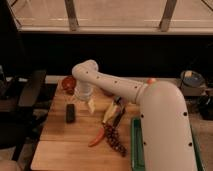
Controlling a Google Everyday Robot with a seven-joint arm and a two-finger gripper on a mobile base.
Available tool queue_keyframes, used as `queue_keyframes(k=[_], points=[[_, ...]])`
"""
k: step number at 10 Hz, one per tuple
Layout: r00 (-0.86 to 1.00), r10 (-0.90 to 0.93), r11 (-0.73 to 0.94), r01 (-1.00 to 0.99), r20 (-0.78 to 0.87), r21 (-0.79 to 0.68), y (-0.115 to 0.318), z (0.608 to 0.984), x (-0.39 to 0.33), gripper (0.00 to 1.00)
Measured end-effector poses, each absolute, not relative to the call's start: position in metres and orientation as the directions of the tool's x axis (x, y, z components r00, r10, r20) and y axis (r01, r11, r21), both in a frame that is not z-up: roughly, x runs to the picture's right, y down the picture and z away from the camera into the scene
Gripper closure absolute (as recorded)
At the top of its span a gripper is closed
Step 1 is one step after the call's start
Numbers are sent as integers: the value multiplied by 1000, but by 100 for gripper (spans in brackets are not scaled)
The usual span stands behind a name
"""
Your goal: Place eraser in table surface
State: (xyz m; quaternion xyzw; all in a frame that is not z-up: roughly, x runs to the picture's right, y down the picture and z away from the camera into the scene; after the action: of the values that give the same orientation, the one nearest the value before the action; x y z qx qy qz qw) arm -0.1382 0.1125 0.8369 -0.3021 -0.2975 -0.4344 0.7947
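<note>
Arm: a bulky white arm fills the 4 o'clock part of the view. It reaches up toward 10 o'clock, then bends down over the back of the table.

Table surface: light wooden planks, with the near half at 7 o'clock mostly bare.

Office chair: dark, off the table's edge at 9 o'clock.

Green tray: at the table's 4 o'clock edge, partly hidden by the arm.

Red bowl: at the table's far corner, 11 o'clock, just behind the wrist.

Banana: yellow, mid-table, at 3 o'clock of the gripper.

Grapes: a dark bunch at 5 o'clock of table centre. A red chili lies just beside it at its 9 o'clock.

Eraser: a dark block lying flat on the wood, long side running away from the camera. Nothing is on it or gripping it.

Gripper: a pale tip hanging low over the wood below the wrist, at 2 o'clock of the eraser. It is just beside the eraser but apart from it. Whether it is open or closed, I cannot tell.

Progress, as a judgement: the grasp looks still to come, since the eraser rests on the tabletop clear of the tool. What seems left is to lower the arm and grasp the block without brushing the bowl.
</note>
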Motion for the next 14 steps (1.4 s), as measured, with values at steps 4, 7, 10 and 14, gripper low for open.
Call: queue_keyframes(k=[4, 7, 10, 14], points=[[389, -519, 419, 892, 761, -170, 127, 854, -170, 20], [352, -503, 411, 901, 789, -140, 140, 864, -186, 20], [330, -473, 408, 904, 817, -129, 153, 870, -197, 20], [316, -446, 395, 909, 838, -133, 167, 870, -200, 44]])
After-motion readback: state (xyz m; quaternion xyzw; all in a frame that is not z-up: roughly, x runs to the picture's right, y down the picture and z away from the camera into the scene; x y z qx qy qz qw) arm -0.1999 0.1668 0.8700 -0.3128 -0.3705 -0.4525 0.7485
